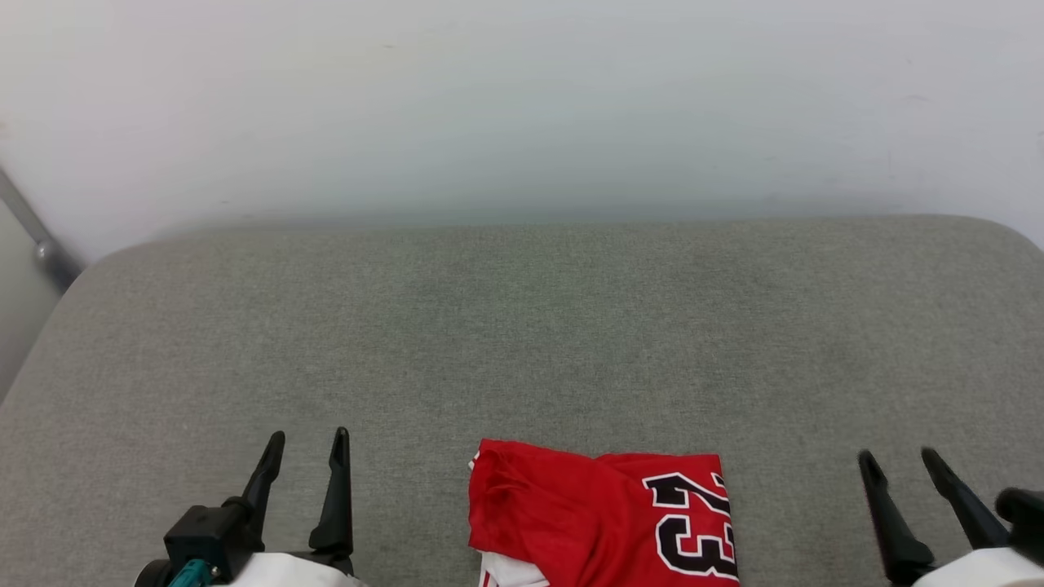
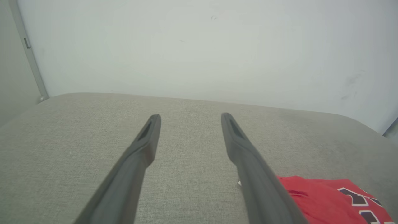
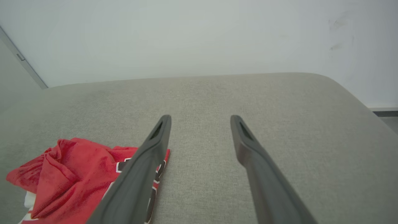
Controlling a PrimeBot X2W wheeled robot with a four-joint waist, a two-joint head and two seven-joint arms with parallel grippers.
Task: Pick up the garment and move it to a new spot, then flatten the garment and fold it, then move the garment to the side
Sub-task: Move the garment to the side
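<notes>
The garment lies in a folded red bundle at the front middle of the grey cushion, its black "23" print facing up on the right part and a bit of white showing at its lower left. The bottom edge of the head view cuts it off. My left gripper stands open to its left with nothing between the fingers, well apart from the cloth. My right gripper stands open to its right, also holding nothing. The garment shows at the lower right of the left wrist view, and the garment at the lower left of the right wrist view.
The grey fabric cushion spreads wide behind the garment, bounded by a white wall at the back. A grey metal bar slants down at the far left corner.
</notes>
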